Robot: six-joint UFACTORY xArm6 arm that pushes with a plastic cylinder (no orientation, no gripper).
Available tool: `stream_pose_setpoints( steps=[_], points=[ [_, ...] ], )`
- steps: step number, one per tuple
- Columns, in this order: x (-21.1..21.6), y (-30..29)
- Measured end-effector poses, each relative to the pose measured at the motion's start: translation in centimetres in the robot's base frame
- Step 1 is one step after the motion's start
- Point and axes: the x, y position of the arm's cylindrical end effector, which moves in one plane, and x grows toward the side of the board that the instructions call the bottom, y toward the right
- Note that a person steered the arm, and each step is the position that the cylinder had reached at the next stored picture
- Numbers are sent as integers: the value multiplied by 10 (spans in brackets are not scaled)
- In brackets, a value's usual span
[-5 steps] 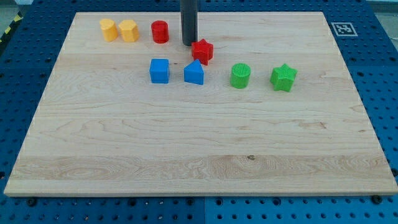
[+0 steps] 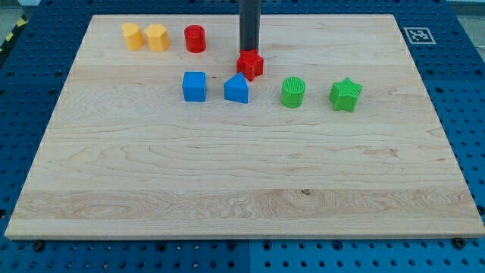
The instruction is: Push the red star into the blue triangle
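The red star [image 2: 251, 65] lies in the upper middle of the wooden board [image 2: 242, 174]. The blue triangle [image 2: 236, 89] sits just below and slightly left of it, very close or touching. My tip [image 2: 249, 51] is at the star's top edge, directly above it in the view, apparently touching it. The dark rod rises straight up out of the view's top.
A blue cube [image 2: 194, 86] sits left of the triangle. A red cylinder [image 2: 195, 39] and two yellow blocks [image 2: 145, 36] lie at the upper left. A green cylinder [image 2: 292, 92] and a green star [image 2: 345, 95] lie to the right.
My tip moved right, from the star's upper left to directly above it. The star shifted very slightly right and a little down.
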Motion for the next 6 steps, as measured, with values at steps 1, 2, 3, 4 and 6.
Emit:
stream_pose_setpoints(
  steps=[1, 2, 3, 4, 6],
  points=[
    [10, -9],
    [27, -21],
    [37, -22],
    [38, -18],
    [53, 64]
  ],
)
